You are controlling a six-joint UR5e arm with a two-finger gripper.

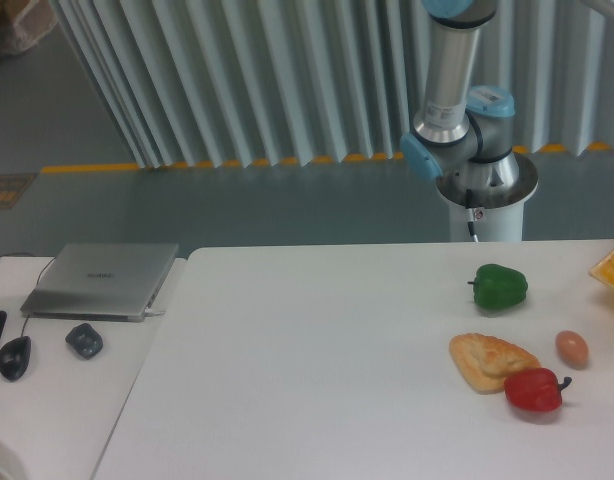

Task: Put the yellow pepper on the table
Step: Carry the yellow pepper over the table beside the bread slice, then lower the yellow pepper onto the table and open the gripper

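laptop [102, 279] logo (too blurred), no readable text

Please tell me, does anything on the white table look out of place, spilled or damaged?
Nothing stands out. The green pepper, pastry, egg and red pepper lie intact on the table, with no spill. One oddity: no yellow pepper is visible, and the gripper is out of view.
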